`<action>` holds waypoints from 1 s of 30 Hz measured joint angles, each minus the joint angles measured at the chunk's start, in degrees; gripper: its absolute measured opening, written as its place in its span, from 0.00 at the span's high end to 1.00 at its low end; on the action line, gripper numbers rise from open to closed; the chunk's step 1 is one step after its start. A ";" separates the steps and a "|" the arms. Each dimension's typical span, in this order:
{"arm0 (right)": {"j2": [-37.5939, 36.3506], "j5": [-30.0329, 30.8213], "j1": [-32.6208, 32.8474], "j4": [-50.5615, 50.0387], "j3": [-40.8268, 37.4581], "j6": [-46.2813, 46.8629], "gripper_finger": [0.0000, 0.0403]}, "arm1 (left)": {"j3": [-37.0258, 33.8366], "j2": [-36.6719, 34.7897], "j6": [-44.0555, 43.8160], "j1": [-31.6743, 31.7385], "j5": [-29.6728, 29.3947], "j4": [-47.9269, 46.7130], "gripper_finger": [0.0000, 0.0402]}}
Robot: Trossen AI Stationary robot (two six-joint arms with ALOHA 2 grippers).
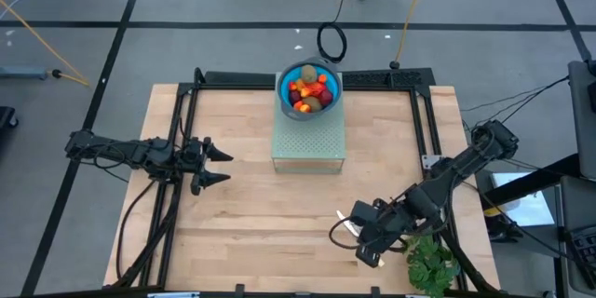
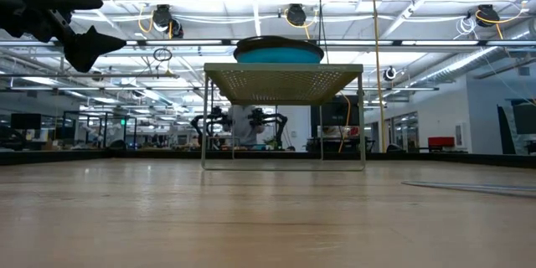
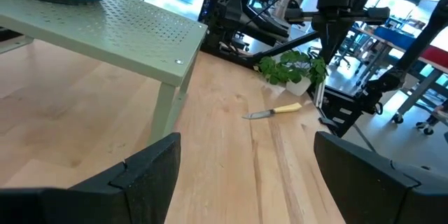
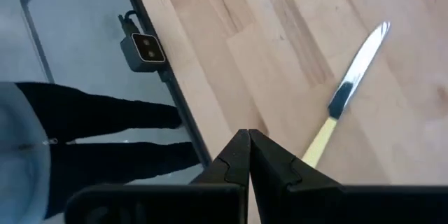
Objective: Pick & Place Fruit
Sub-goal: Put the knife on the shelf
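Observation:
The fruit point(image 1: 310, 90), red, orange and brown-green pieces, lies heaped in a blue bowl point(image 1: 289, 102) on a pale green perforated stand point(image 1: 309, 144) at the table's far middle. The low view shows only the bowl's rim point(image 2: 278, 50) above the stand point(image 2: 283, 82). My left gripper point(image 1: 219, 167) hovers open left of the stand, raised off the table point(image 2: 84, 46), fingers pointing right point(image 3: 245, 175). My right gripper point(image 1: 358, 242) is shut point(image 4: 248, 155) near the table's near right edge, above the wood beside a cream-handled knife point(image 4: 350, 91).
The knife point(image 1: 346, 223) lies flat on the wood near the right gripper, with a green leafy bunch point(image 1: 430, 263) at the near right corner. A black frame point(image 1: 186, 130) runs round the table. A person's dark legs point(image 4: 91, 140) stand beyond the edge.

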 joint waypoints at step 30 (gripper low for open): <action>6.51 -9.45 2.49 -3.24 -0.07 12.62 1.00 | 0.00 -0.02 -0.41 0.00 -0.17 0.59 0.19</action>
